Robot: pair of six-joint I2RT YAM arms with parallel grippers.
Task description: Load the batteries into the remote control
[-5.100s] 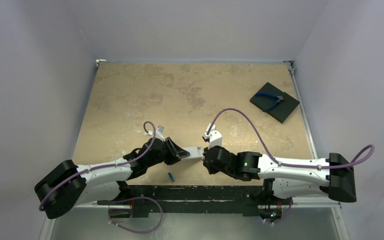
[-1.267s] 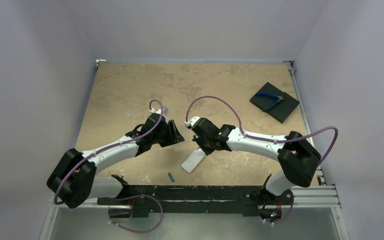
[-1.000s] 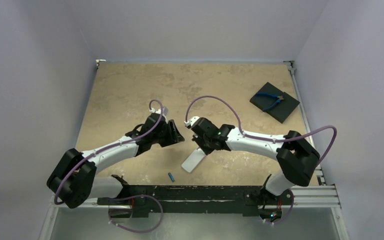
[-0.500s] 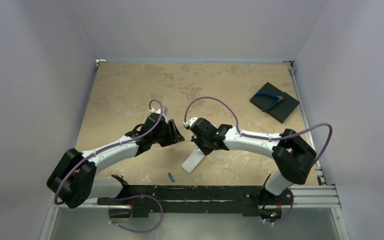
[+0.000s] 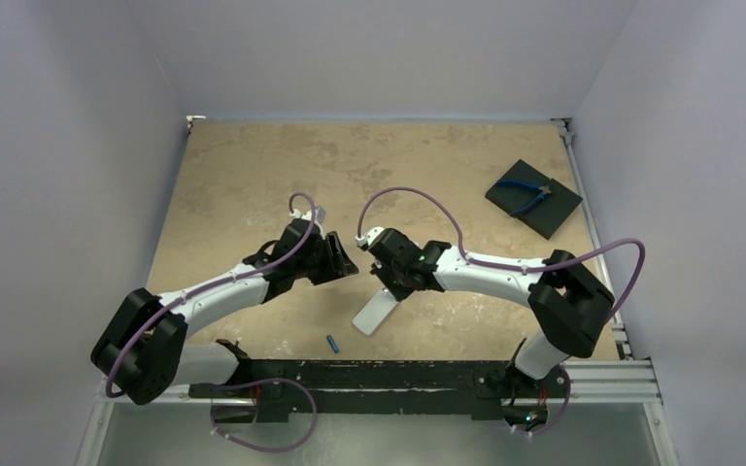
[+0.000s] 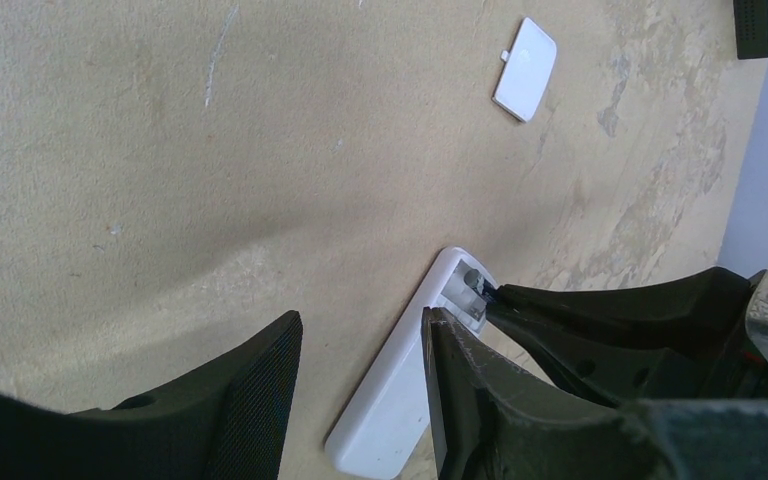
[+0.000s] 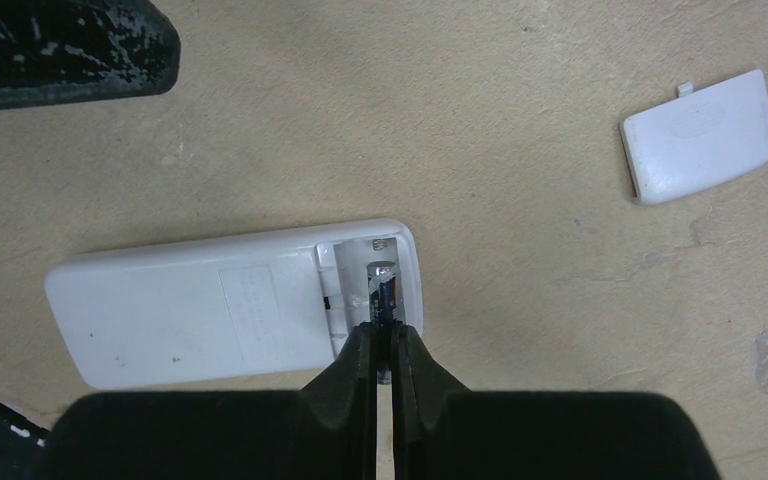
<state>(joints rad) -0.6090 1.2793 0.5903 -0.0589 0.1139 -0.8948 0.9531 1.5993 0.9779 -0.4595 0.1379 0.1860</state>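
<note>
Left tool (image 5: 351, 264) and right tool (image 5: 389, 287) close together mid-counter, not touching

The left arm (image 5: 219, 289) stretches forward and rightward from its base, its tool low, fingers (image 6: 260, 400) standing well apart with nothing between them. The right arm (image 5: 491, 270) folds at the elbow and runs leftward, its wrist tipped down; its fingertips (image 7: 360, 350) are drawn almost together, only a thin slit showing

White remote control (image 7: 190, 320) — mottled tan table (image 5: 350, 165)

light: bright, diffuse | shadows: soft, faint | focus: sharp
</note>
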